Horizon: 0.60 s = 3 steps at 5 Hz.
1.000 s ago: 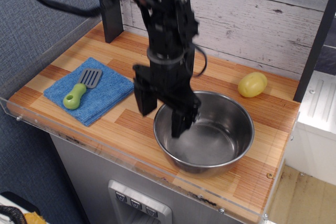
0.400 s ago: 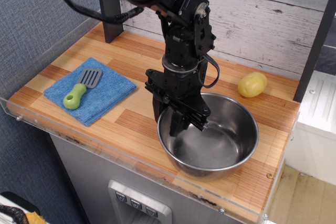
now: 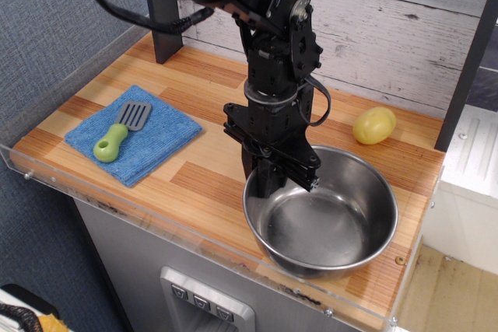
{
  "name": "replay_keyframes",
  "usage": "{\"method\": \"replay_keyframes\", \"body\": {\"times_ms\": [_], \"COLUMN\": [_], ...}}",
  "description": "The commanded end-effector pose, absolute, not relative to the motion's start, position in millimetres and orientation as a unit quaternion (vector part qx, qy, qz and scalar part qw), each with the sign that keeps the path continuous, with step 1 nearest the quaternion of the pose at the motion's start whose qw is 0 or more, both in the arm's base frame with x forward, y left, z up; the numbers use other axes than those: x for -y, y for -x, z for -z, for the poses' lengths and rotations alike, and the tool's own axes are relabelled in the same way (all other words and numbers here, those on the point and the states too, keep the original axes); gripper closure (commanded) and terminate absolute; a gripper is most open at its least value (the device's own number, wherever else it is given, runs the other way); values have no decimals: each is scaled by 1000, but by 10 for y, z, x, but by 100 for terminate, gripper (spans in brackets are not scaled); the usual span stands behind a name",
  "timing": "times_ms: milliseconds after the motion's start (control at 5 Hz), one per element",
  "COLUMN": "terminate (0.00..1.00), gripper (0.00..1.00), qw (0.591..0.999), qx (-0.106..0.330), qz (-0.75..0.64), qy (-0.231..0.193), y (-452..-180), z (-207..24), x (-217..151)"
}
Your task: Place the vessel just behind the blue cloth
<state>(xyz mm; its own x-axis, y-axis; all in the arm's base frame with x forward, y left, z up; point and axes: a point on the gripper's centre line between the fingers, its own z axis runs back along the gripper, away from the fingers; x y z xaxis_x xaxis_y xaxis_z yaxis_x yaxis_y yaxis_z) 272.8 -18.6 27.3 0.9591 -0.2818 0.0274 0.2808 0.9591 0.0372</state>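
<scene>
steel bowl slid right toward the front edge, tool apparently moved with its rim

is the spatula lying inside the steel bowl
No, the green-handled spatula lies on the blue cloth at the left of the counter, well apart from the steel bowl.

Black arm comes in from the top of the shot and hangs pretty much straight down, wrist vertical with a cable looping off its right side. The gripper points downward, fingers closed on the bowl's rim, though it's too dark to be totally sure.
</scene>
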Motion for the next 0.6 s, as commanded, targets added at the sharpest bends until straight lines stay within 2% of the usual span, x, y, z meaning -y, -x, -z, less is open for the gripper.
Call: {"method": "replay_keyframes", "body": {"times_ms": [0, 200, 400], "terminate": [0, 0, 0], "gripper": [100, 100, 100], "qw": [983, 976, 978], "qx": [153, 210, 207], "qz": [100, 49, -19], "qy": [21, 34, 14], "y": [-2825, -2991, -3238], "z": [-1230, -1688, -1714], "x": [230, -37, -434]}}
